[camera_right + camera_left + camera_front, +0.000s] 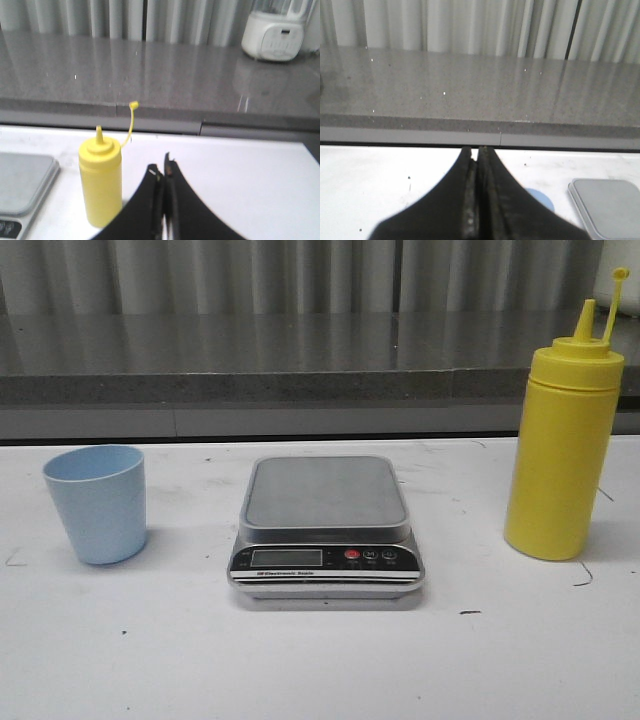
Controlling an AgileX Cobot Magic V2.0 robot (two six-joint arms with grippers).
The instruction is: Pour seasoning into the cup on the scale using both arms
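seasoning [562, 455] bottle yellow, upright, cap [620, 276] off

— How are things set out on the surface [320, 670]?

— Three in a row. The scale [326, 530] stands in the middle, its display panel on the near side. The cup [97, 502] stands upright well to its left, the seasoning bottle [562, 450] upright well to its right. None of them touch.

— Anything on the scale?

— Its platform carries nothing.

— And behind?

— A counter ledge [300, 365] runs along the far edge of the surface, with a blender base [273, 35] on it, off to the right beyond the bottle.
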